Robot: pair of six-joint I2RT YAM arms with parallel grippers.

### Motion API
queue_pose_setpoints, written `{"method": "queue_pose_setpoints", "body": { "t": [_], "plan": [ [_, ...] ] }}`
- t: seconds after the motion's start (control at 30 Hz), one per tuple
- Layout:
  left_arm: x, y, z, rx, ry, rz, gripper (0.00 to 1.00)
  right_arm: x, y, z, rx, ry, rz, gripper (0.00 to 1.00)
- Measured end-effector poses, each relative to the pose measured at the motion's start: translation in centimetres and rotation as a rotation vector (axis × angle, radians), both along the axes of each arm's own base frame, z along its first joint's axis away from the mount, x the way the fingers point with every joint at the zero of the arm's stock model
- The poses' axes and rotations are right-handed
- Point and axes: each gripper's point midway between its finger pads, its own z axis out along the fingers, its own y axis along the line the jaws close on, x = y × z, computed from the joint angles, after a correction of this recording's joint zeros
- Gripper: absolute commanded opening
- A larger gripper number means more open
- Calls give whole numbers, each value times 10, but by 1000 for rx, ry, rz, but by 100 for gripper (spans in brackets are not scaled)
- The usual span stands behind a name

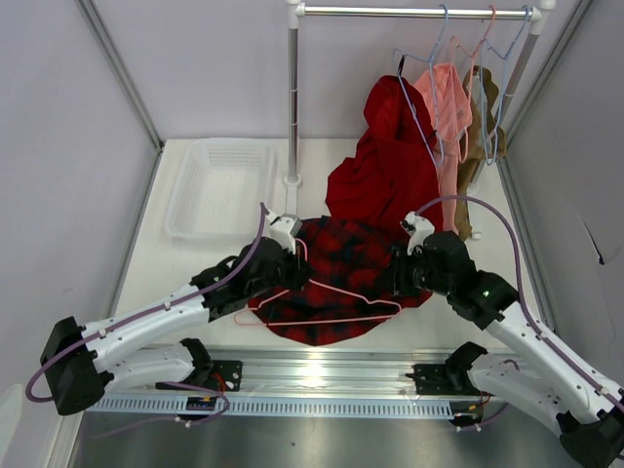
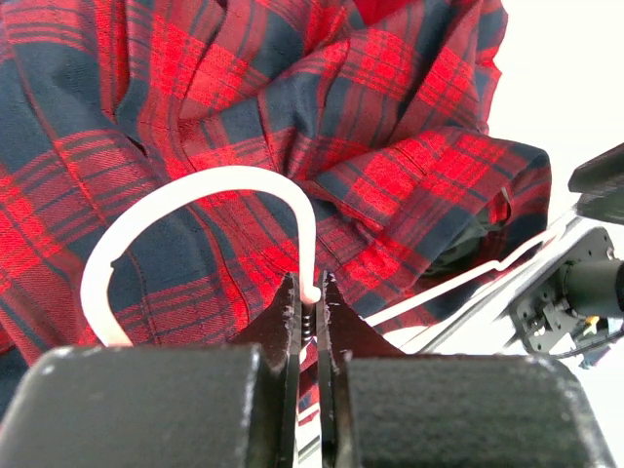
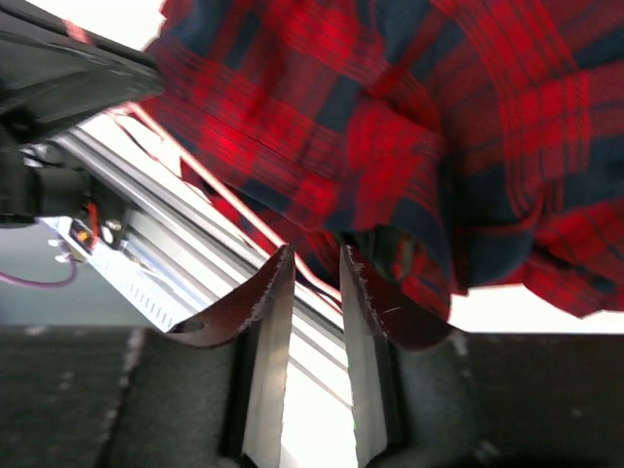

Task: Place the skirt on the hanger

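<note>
Softly rumpled plaid skirt point(image 2: 409, 175) lies under thin triangular pink wire hanger point(image 2: 234, 176).

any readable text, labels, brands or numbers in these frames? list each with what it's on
No text can be read in any view.
The blue sticker on the front rail: it may carry print, but it is too small to read.
The plaid skirt: no tag or print showing.
The pink hanger: bare wire, no marking.
</note>
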Motion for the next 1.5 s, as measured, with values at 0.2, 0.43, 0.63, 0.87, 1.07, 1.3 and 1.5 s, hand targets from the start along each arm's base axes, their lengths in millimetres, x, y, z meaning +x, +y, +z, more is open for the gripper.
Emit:
{"method": "queue_pose_setpoints", "body": {
  "t": [0.2,0.43,0.63,0.87,1.07,1.3,1.5],
  "plan": [
    [-6,-4,-3,14,5,-58,0,-9,-2,-29,-109,86,8,22],
    [-11,-4,-6,27,11,-89,0,-11,-6,-51,-219,136,-13,23],
    [-11,-5,-8,32,14,-91,0,-6,-16,-46,-268,120,-88,31],
    [-10,-5,-12,40,21,-93,0,-3,-23,-45,-296,113,-149,34],
    [-11,-6,-15,50,24,-99,0,-5,-22,-45,-293,119,-152,31],
    [-10,-7,-16,54,29,-103,0,-10,-14,-50,-289,130,-131,27],
    [-10,-9,-16,53,32,-109,0,-15,-14,-63,-311,158,-126,31]
  ]
}}
